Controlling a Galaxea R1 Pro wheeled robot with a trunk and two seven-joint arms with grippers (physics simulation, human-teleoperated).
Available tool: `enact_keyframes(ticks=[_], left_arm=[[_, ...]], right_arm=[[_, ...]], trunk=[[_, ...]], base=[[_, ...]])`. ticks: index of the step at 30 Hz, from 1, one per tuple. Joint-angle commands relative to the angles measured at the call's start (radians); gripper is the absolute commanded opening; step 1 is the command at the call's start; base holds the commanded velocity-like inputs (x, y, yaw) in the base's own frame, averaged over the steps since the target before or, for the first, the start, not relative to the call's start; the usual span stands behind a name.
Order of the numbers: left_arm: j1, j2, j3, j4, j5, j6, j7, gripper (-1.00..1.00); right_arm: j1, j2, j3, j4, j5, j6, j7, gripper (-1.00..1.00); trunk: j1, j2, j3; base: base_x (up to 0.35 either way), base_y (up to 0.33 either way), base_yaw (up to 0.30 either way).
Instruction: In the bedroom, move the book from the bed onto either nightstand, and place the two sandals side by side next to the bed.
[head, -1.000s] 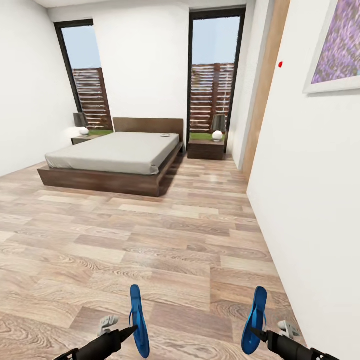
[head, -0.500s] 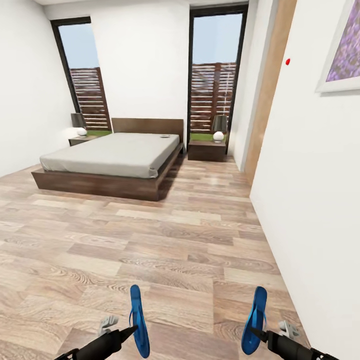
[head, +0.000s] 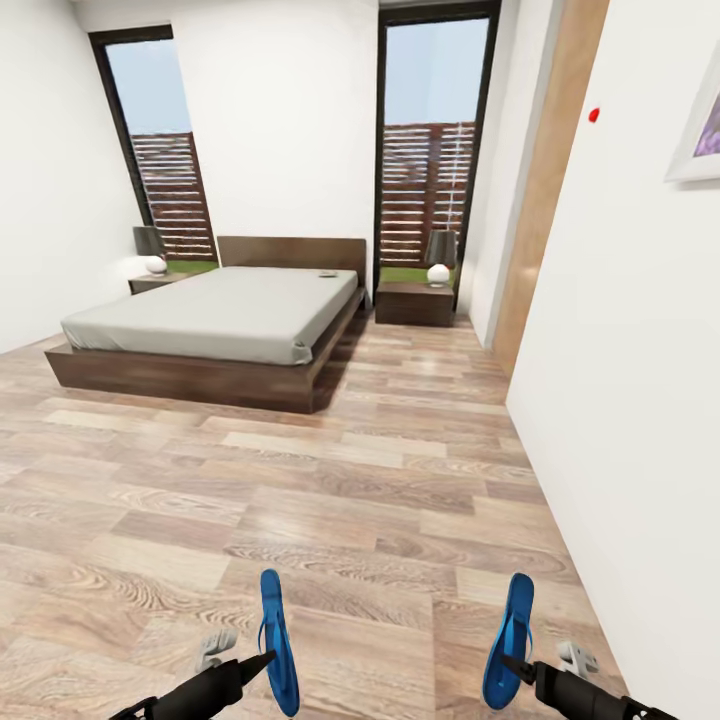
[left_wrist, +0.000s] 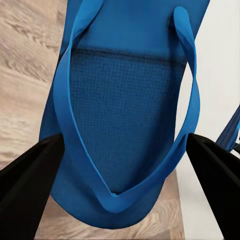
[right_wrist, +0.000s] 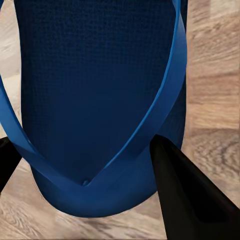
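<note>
Each gripper, left gripper (head: 262, 660) and right gripper (head: 508, 662), is clamped on a blue sandal (head: 277, 640); I drive toward the bed (head: 210, 320) at 11 o'clock, keeping both level.

A home bedroom: a low bed (head: 215, 325) with a dark wooden frame stands on a wood-plank floor (head: 330, 500), flanked by nightstands (head: 413, 303) carrying what look like lamps (head: 439, 256), before tall windows (head: 432, 150).
</note>
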Motion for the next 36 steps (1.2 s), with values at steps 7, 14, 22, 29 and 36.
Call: enact_keyframes(ticks=[7, 14, 22, 29, 36], left_arm=[[0.0, 0.0, 0.002, 0.0, 0.008, 0.011, -0.004, -1.0], [0.0, 0.0, 0.002, 0.0, 0.008, 0.011, -0.004, -1.0], [0.0, 0.0, 0.002, 0.0, 0.008, 0.011, -0.004, -1.0], [0.0, -0.001, 0.002, 0.0, 0.008, 0.011, -0.004, -1.0], [0.0, 0.0, 0.002, 0.0, 0.008, 0.011, -0.004, -1.0]], right_arm=[[-0.001, 0.0, -0.003, 0.0, -0.01, 0.011, 0.001, -1.0], [-0.001, 0.0, -0.003, 0.0, -0.01, 0.011, 0.001, -1.0], [-0.001, 0.0, -0.003, 0.0, -0.01, 0.011, 0.001, -1.0], [-0.001, 0.0, -0.003, 0.0, -0.01, 0.011, 0.001, -1.0], [-0.001, 0.0, -0.003, 0.0, -0.01, 0.011, 0.002, -1.0]], trunk=[[0.0, 0.0, -0.001], [0.0, 0.0, -0.001], [0.0, 0.0, -0.001], [0.0, 0.0, -0.001], [0.0, 0.0, -0.001]], base=[[0.328, 0.0, -0.152], [0.171, 0.0, -0.248], [0.008, 0.0, -0.057], [0.0, 0.0, -0.117], [0.0, 0.0, -0.269]])
